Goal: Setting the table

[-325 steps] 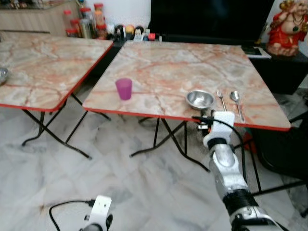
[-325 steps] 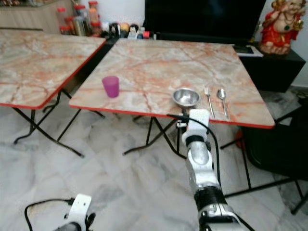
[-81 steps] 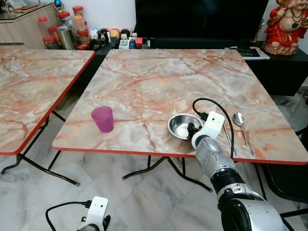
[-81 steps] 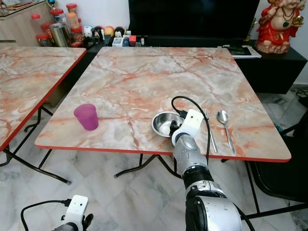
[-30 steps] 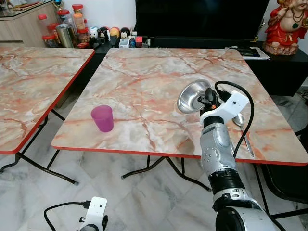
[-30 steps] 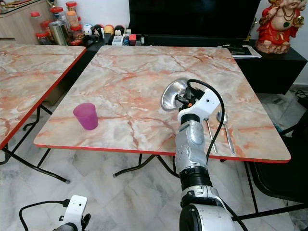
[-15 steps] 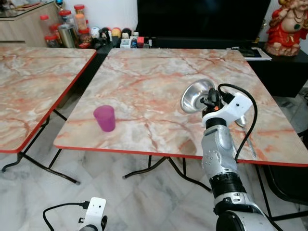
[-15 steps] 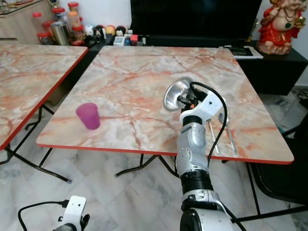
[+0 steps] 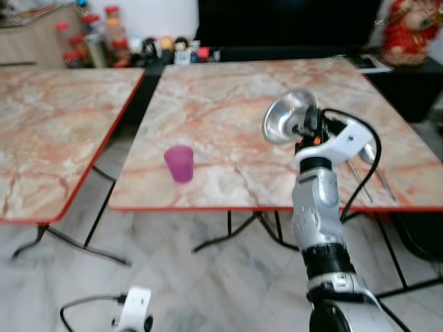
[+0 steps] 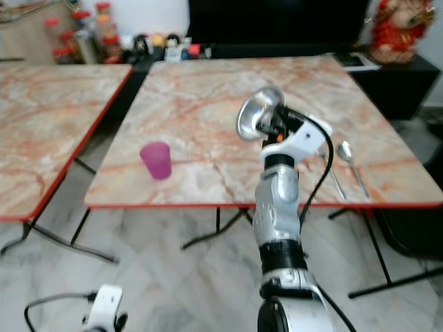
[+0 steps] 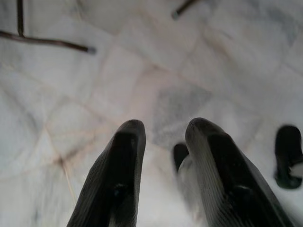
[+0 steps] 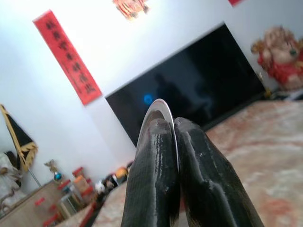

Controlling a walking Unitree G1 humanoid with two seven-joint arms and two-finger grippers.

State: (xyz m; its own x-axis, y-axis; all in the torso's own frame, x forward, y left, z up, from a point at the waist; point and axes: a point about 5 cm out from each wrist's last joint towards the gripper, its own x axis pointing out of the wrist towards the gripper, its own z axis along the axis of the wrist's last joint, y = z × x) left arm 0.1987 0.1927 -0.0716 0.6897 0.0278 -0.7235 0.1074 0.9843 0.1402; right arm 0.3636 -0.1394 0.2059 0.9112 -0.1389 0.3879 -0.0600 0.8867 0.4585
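Holding a shiny metal bowl point(image 9: 287, 115) up in the air, the right gripper point(image 9: 305, 128) has its two black fingers point(image 12: 154, 179) squeezed together on the bowl's thin rim — the edge pokes up between them in the right wrist view. The bowl is tipped on its side, with its open side facing the robot's left, and it hangs above the marble table point(image 9: 228, 104) without touching it. A black cable loops from the white wrist of the silver right arm point(image 9: 317, 207), which reaches up from below the table's red front edge.

A purple cup point(image 9: 181, 164) stands upright on the table near that front edge, well apart from the bowl, on the robot's left. A fork point(image 10: 331, 171) and a spoon point(image 10: 351, 164) lie side by side on the table to the right of the arm, near the front edge.

A second marble table point(image 9: 55, 131) stands to the left, with a gap between the two. Jars and small things point(image 9: 104, 34) sit at the back, beside a big dark screen point(image 9: 291, 21).

The left gripper point(image 11: 163, 156) hangs low over the pale tiled floor point(image 11: 66, 94) — its fingers are a little apart, with nothing between them.
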